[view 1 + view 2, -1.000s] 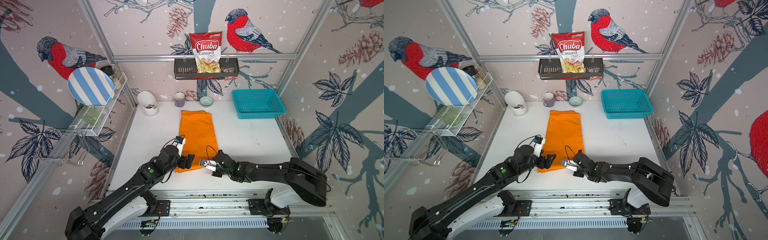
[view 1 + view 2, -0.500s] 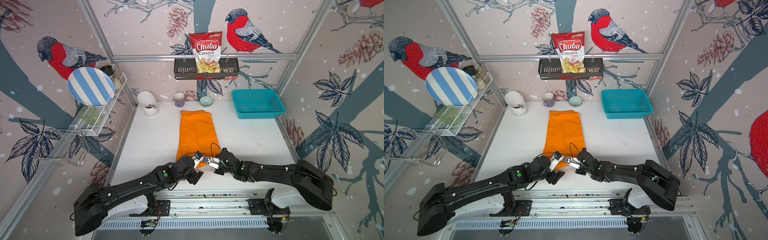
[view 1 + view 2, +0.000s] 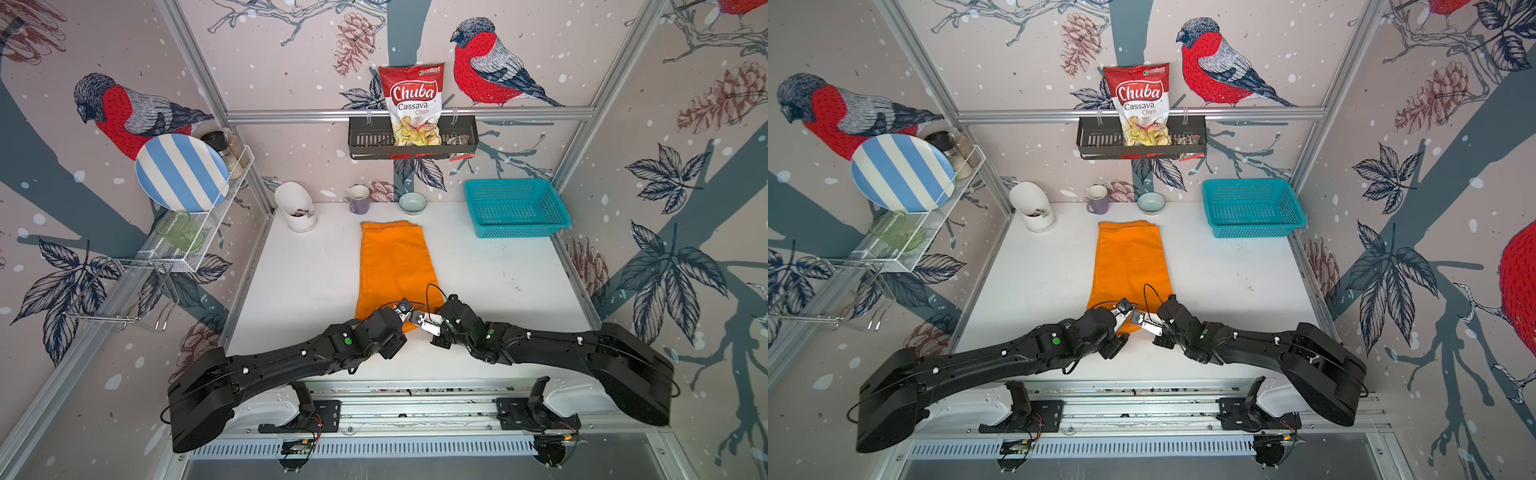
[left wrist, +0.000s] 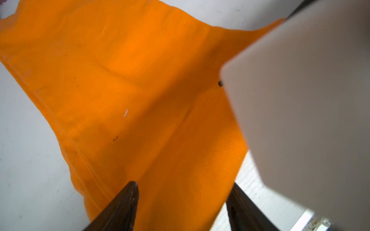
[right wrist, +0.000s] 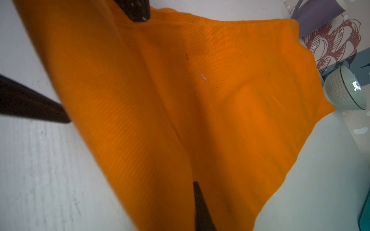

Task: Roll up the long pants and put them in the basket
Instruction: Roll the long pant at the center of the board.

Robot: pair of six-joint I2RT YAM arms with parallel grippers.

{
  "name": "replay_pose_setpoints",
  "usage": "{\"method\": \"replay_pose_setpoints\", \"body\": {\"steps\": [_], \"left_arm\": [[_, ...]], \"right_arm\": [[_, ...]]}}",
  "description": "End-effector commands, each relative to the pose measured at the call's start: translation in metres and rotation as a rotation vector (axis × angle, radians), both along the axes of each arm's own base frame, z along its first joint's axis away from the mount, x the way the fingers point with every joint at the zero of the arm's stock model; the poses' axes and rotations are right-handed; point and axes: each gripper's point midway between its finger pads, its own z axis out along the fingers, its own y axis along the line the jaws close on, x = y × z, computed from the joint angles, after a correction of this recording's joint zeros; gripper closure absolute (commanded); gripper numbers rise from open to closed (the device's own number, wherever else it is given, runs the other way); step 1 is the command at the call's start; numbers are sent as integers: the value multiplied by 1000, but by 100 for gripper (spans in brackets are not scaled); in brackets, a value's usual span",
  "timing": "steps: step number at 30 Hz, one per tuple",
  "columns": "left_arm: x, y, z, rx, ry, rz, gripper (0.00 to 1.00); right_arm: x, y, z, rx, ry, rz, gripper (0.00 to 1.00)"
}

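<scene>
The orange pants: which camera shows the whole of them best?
The top views: the long pants lie flat and show nearly whole; only the near end is covered. The wrist views show them close up, skewed and cut off by the frame.

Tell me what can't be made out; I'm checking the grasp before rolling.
- Long pants, near hem: both top views, covered by left arm and right arm.
- Left pincer, finger bases: left wrist view, cut by the edge.
- Cloth beside it: behind a blurred pale block.
</scene>
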Motion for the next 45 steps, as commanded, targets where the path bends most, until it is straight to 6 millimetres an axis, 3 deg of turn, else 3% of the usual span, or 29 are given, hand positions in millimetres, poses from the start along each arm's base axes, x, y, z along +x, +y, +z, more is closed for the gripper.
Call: {"method": "replay_pose_setpoints", "body": {"steps": [1,6,12,16,22,25,30,38,45], "left_arm": [[1,-4,1,-3,-14,-36,40],[1,-9,-4,-9,28,-60,100],[-6,-39,10,-180,144,-134,100],[-7,-51,13,-270,281,-147,100],[6,-54,8,-368,609,-94,100],[9,-56,-2,-417,741,-86,100],[15,-60,-11,-454,844,-92,100],[33,-54,-6,-485,911,-66,100],[57,-48,-27,-421,954,2,100]], "right_arm": [[4,1,7,41,-4,-23,91],[8,-5,10,59,-4,-52,89],[14,-12,19,113,7,-97,65],[19,-18,43,205,21,-125,54],[9,-25,84,377,66,-114,46],[-2,-25,94,423,46,-64,43],[-1,-21,79,376,46,-35,43],[18,-15,26,199,175,-94,50],[19,-18,29,242,171,-76,50]]}}
